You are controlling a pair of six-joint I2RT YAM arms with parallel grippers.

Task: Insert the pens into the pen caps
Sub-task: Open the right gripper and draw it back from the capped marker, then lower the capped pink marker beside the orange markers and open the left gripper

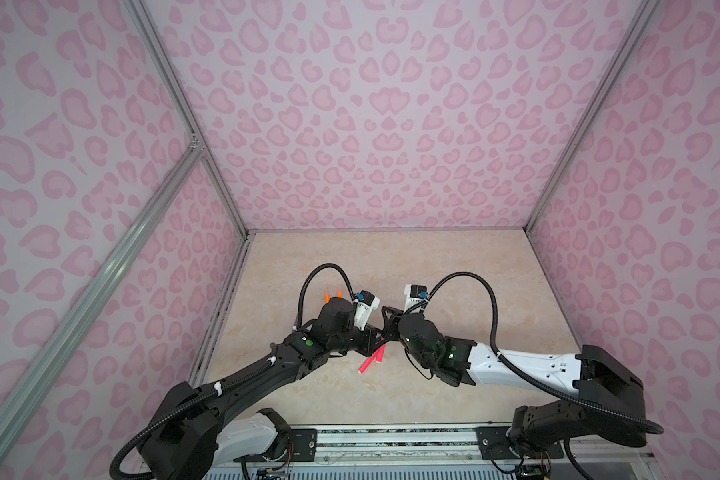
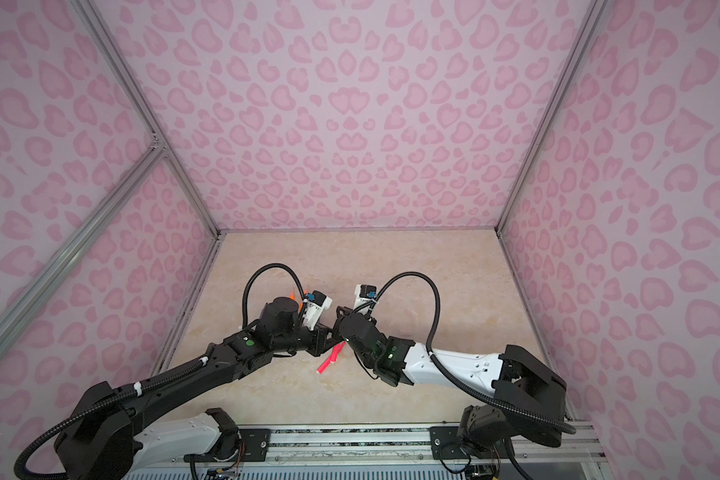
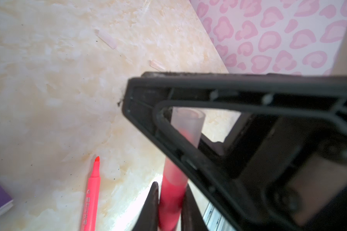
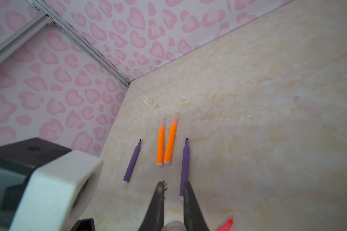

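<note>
Desk (image 1: 433, 270) is carrying the loose pens while both grippers are facing each other above its middle, somewhat toward the front edge. The left gripper (image 3: 170, 185) is pinching the held pink-red pen (image 3: 171, 176), its jaws drawn nearly together around the barrel. The right gripper (image 4: 173, 183) is gripping a clear cap (image 3: 188, 124), with its jaws narrow and pressing on the tube. In the left wrist view the held pen's tip is sitting inside that cap, and red is showing through the frosted wall. I cannot tell how deep it is seated.

A second pink-red pen (image 1: 371, 362) is lying uncapped on the desk just beneath the grippers, on their front-edge side. Two orange pens (image 4: 160, 146) are lying side by side nearer the left edge, each tip seemingly wearing a clear cap. One purple pen (image 4: 131, 162) is lying on their left-edge side and another purple pen (image 4: 184, 166) on the opposite side, both uncapped. Two loose caps (image 3: 106, 39) are resting on bare desk, apart from each other and from the pens.
</note>
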